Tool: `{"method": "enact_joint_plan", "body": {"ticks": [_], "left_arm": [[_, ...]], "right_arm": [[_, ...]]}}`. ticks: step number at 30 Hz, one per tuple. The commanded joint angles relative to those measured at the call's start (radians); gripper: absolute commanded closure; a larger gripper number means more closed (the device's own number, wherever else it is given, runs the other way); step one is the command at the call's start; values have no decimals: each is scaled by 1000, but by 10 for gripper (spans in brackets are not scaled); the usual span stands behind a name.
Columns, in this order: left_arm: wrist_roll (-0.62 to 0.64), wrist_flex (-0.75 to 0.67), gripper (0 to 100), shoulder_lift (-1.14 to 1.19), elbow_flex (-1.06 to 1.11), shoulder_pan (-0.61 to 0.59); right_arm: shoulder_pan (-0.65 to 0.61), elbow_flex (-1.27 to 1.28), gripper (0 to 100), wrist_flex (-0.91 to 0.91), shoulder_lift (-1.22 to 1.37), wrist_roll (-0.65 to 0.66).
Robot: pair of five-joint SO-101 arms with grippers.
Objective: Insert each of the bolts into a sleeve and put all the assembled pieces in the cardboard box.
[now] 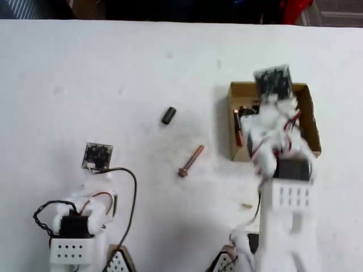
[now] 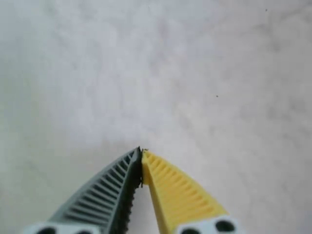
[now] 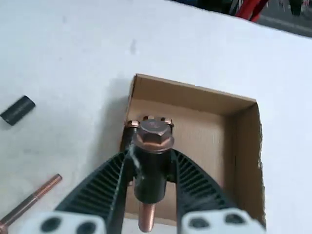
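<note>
Right gripper (image 3: 151, 157) clamps a sleeved bolt (image 3: 153, 135) over the cardboard box (image 3: 195, 100); left gripper (image 2: 141, 153) — fingers pressed together, empty.

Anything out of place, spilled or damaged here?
Nothing stands out. One bolt and one sleeve lie apart on the table, simply not yet assembled; the right gripper holds an assembled piece over the cardboard box.

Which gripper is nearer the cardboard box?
Right. The right gripper hangs over the cardboard box, gripping a sleeved bolt; the left gripper is shut above the table, far off.
</note>
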Motion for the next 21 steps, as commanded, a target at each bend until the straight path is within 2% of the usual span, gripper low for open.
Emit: {"method": "enact_joint_plan", "body": {"ticks": [1,7,14,21], "left_arm": [[-6,8,977,-10,-23,-4],[-6,8,977,-10,-23,-4],[-6,8,977,-10,-23,-4],[-6,3,977,-10,-23,-4]], "right_arm": [[94,-203,982,-41,274,14],[147,-419,982,-36,624,15],[147,-643,982,-27,946,15],[148,-890,981,131,1188,15]]}}
